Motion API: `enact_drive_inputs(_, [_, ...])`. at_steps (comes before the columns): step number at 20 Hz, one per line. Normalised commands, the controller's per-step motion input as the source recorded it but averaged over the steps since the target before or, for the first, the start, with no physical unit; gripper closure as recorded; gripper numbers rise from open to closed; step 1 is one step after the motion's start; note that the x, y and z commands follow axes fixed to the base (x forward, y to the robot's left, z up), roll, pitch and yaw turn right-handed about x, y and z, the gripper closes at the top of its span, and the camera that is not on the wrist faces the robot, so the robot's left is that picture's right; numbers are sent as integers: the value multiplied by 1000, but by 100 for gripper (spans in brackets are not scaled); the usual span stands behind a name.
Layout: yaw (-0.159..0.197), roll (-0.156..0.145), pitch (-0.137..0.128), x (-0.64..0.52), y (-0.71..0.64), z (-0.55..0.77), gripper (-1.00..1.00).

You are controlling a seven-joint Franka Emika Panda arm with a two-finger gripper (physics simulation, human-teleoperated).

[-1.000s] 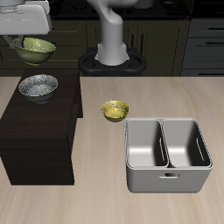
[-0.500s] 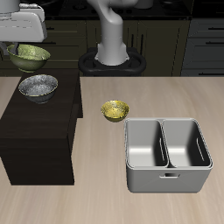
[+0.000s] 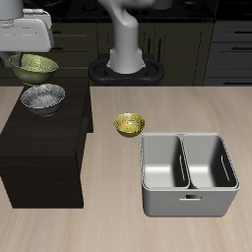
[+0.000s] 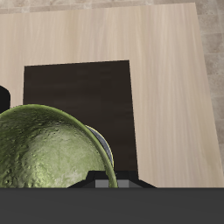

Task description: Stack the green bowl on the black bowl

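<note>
The green bowl (image 3: 34, 67) hangs in my gripper (image 3: 22, 61), held by its rim a short way above the black bowl (image 3: 43, 98). The black bowl, speckled silvery grey inside, sits on the dark cabinet (image 3: 44, 148). In the wrist view the green bowl (image 4: 44, 149) fills much of the frame, seen from above, and only a grey sliver of the black bowl (image 4: 103, 150) shows past its edge. My gripper's fingers are shut on the green bowl's rim.
A small yellow-gold bowl (image 3: 128, 124) sits on the table beside the cabinet. A grey two-compartment bin (image 3: 188, 173) stands nearer the table's front edge. The robot base (image 3: 126, 59) is at the back.
My gripper has lowered with the green bowl and shifted slightly sideways, bringing it closer above the black bowl. Nothing else moved.
</note>
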Motion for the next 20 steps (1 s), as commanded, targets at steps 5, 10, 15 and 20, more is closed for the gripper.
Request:
enact_drive_inputs(5, [12, 14, 15, 18, 55, -165, 100])
enact_drive_inputs(10, [18, 3, 33, 12, 37, -155, 100])
enact_drive_inputs(15, [11, 0, 19, 17, 42, -171, 100])
enact_drive_inputs(20, [9, 7, 23, -18, 74, -178, 100])
